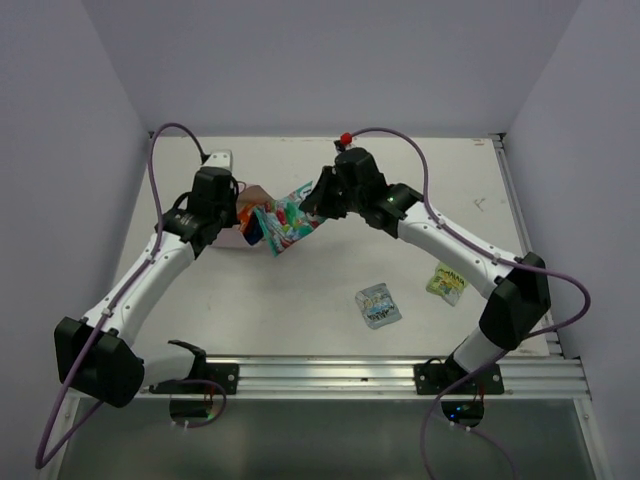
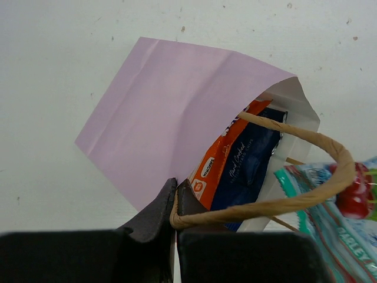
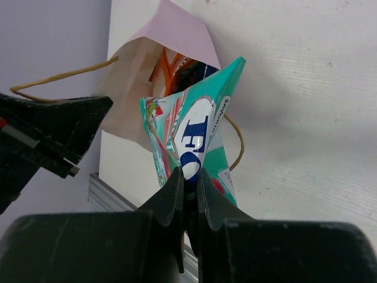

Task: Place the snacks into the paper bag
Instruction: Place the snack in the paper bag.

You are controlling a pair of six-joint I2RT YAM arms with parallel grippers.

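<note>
White table (image 1: 300,300) bears the floppy paper bag (image 2: 171,112), rim pinched by left gripper (image 2: 175,197); right gripper (image 3: 189,177) clamps one edge of the probably light, slick teal packet (image 3: 194,130).

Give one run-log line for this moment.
left gripper: shut on paper bag | right gripper: shut on teal-green packet | in bag: orange packet, dark blue packet

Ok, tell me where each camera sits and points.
Top external: above, behind the bases, looking down on the table; left arm and right arm show.
Left wrist: on the left arm, facing the paper bag; left end effector pinches its rim.
Right wrist: on the right arm, facing the bag mouth; right end effector grips the teal-green packet.
Shared: both wrist views show bag and packet.
</note>
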